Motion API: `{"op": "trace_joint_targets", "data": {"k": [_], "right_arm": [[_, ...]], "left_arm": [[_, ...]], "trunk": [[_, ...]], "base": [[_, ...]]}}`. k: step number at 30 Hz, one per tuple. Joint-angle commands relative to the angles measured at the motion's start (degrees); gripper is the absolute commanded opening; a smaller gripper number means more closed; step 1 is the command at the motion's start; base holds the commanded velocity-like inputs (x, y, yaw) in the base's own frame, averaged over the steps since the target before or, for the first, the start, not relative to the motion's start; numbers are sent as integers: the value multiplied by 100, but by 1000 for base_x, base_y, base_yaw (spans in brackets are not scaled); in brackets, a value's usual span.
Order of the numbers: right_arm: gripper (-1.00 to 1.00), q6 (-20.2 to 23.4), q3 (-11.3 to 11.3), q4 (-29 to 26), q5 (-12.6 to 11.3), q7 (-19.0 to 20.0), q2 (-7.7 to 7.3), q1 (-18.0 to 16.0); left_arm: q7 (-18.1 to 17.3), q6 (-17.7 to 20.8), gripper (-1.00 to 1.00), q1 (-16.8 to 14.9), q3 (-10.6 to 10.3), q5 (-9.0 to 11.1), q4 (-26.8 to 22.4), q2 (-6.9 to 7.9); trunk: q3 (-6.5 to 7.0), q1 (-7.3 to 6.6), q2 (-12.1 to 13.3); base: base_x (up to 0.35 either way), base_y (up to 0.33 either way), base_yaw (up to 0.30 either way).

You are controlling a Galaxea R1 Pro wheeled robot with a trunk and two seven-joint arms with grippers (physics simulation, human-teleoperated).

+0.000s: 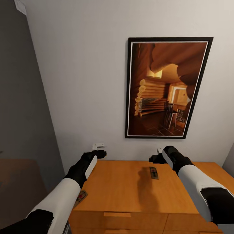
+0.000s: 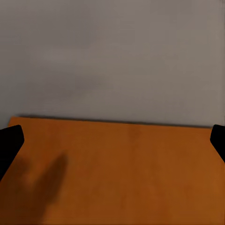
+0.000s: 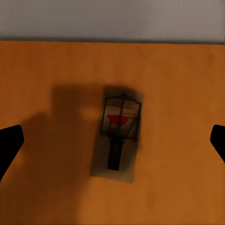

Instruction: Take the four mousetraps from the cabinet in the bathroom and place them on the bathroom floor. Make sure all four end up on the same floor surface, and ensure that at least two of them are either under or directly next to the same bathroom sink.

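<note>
The orange-brown cabinet (image 1: 120, 188) stands against the wall below me, its flat top (image 2: 122, 173) under both arms. One mousetrap (image 1: 153, 172) lies on the top right of centre; its dark wire and red mark (image 3: 118, 133) sit directly below my right gripper (image 3: 115, 145), which is open and hovers above it. A second mousetrap (image 1: 80, 197) lies at the top's left edge, partly covered by my left forearm. My left gripper (image 1: 98, 147) is open over the back left of the top, holding nothing. The other mousetraps, the floor and the sink are out of view.
A dark-framed picture (image 1: 167, 87) of a log interior hangs on the pale wall behind the cabinet. A grey wall panel (image 1: 19, 113) runs down the left side. A drawer's wooden bar handle (image 1: 117, 214) shows on the cabinet front.
</note>
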Motion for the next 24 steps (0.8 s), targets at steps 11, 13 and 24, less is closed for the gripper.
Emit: {"op": "trace_joint_targets", "data": {"k": [11,13,24], "right_arm": [[100,27,-249,7,-244,-15,-9,-1],[100,30,-312,11,-283,-19,-9,-1],[100,14,-457,41,-350,-44,-2,-1]], "left_arm": [[48,19,100,-1,-15,59,-7,0],[48,19,100,-1,-15,59,-9,0],[48,19,100,-1,-12,59,-9,0]], "trunk": [[-3,3,-5],[-3,3,-5],[-3,3,-5]], "base": [[19,0,0],[3,0,0],[1,0,0]]}}
